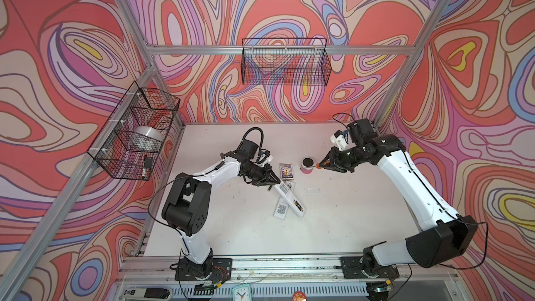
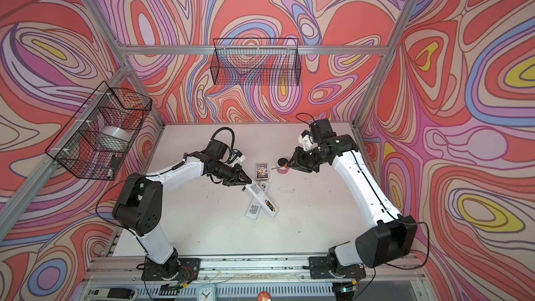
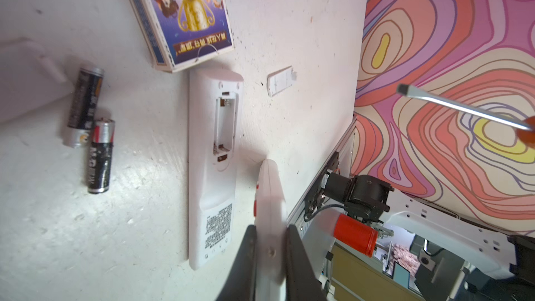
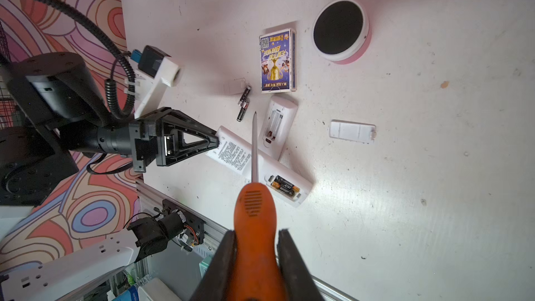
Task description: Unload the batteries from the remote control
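- The left end effector [image 3: 270, 246] is pressed shut on one end of the long remote [image 4: 260, 166], with its fingers [image 3: 249, 256] pinching the white body from both sides
- The long remote is held up slantwise over the middle of the surface [image 1: 347, 227], back side up, label near the gripped end
- Its open compartment, at the end away from the grip, holds the seated batteries [image 4: 285, 188], two dark cells with gold bands lying side by side
- The long remote crosses over the lower part of the second remote [image 3: 214, 152]; I cannot tell whether the two touch
- The second remote lies flat with its back up, and its open compartment shows only springs and contacts
- The loose batteries [image 3: 84, 105], two of them, lie on the surface just beside the second remote, on its left-edge side, touching each other where their ends overlap
- The right end effector [image 4: 256, 237] is clamped on the orange handle of the screwdriver [image 4: 254, 207] and holds it above the surface
- In both top views the screwdriver's metal shaft points toward the left arm and appears in front of the pink-and-white canister [image 1: 307, 166]
- The card box [image 4: 278, 60] lies flat just beyond the second remote's top end, toward the far edge
- A white battery cover [image 4: 351, 131] lies alone on the surface, apart from both remotes, toward the right edge
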`<state>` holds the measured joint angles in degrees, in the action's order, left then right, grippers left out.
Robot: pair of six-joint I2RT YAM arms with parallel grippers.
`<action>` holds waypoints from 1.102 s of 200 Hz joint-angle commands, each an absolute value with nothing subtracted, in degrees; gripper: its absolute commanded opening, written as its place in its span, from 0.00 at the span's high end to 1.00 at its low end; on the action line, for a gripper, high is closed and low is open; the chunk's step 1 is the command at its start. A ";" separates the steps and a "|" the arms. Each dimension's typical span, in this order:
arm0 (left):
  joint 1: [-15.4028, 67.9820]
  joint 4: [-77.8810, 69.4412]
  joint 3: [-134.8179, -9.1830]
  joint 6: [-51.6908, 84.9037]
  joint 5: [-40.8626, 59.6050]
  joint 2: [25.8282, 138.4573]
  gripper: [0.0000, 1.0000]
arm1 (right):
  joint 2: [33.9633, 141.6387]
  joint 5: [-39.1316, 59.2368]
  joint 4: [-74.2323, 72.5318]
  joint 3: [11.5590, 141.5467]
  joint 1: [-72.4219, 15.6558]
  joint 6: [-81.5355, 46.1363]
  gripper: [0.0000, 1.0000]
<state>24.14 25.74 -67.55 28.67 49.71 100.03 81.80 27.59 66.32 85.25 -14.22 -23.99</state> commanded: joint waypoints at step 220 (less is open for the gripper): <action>23.63 13.66 -57.77 28.41 54.29 112.00 0.60 | 83.29 29.03 65.48 80.15 -14.06 -22.24 0.92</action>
